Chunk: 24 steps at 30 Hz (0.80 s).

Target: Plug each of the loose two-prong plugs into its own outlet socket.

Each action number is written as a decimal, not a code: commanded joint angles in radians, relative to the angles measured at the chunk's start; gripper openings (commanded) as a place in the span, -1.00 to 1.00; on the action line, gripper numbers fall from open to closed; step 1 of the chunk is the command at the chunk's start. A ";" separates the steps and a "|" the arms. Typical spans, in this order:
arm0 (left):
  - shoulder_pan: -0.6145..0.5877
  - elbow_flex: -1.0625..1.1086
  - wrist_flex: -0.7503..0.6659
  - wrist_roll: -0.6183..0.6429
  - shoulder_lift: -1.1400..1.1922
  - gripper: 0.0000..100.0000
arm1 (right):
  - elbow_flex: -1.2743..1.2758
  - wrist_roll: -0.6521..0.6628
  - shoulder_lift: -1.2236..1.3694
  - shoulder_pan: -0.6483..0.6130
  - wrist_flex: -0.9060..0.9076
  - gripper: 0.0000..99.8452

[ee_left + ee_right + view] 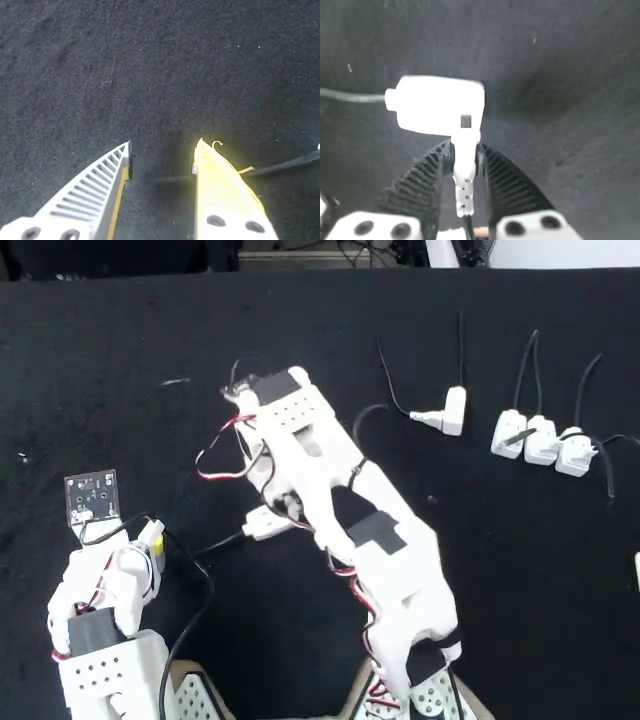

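My right gripper (465, 148) is shut on the narrow stem of a white two-prong plug (437, 105), with a boxy white outlet socket beyond the black fingers. From above, that plug (265, 523) sits under the right arm mid-table, and the outlet socket's black cable (205, 545) runs off to the left. My left gripper (164, 142) is open just above the black cloth, one finger white and one yellow, with a thin black cable (295, 161) lying across beside the yellow one. It sits low at the front left (150, 537). Three white outlet pieces (541, 440) with cables sit at the far right.
Another white plug piece (452, 412) with a black cable lies at the back right, left of the outlet row. A small grey circuit board (92, 495) is fixed to the left arm's wrist. The table is covered in black cloth (120, 360).
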 commanded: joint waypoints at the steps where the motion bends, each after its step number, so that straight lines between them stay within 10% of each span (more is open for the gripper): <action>1: 0.004 -0.012 -0.002 -0.008 -0.008 -0.57 | 0.073 0.037 -0.085 -0.032 0.020 -0.98; 24: 0.004 -0.012 -0.002 -0.008 -0.008 -0.57 | -0.173 0.086 0.002 -0.032 0.026 -0.98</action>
